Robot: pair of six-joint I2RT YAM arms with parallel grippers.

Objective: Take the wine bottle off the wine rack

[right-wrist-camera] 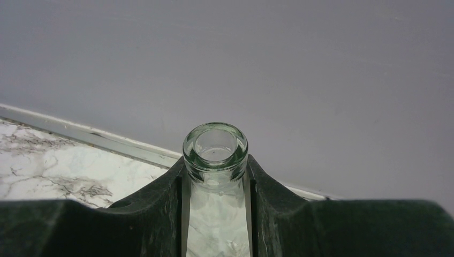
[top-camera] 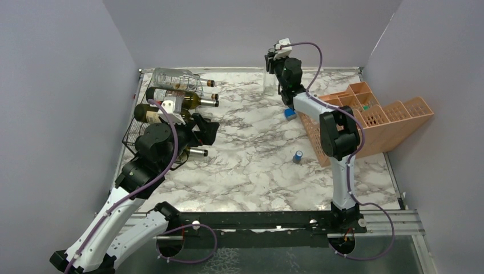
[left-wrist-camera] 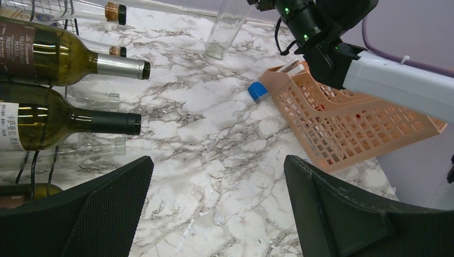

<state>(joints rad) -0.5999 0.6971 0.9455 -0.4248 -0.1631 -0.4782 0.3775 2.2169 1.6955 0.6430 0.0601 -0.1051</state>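
Now, wine rack [top-camera: 132, 138] holding bottles [top-camera: 181, 101] (lying flat), left fingers [left-wrist-camera: 96, 209] apart — right fingers [right-wrist-camera: 134, 225] clamped on clear bottle [right-wrist-camera: 215, 147].

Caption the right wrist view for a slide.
Right pincer grips the neck of the clear bottle by the back wall.

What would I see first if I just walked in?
At the left, dark green glass wine bottles lie in the black wire-mesh wine rack. At the back wall the right gripper clamps the neck of an upright clear glass bottle, near a salmon-orange plastic crate on the right.
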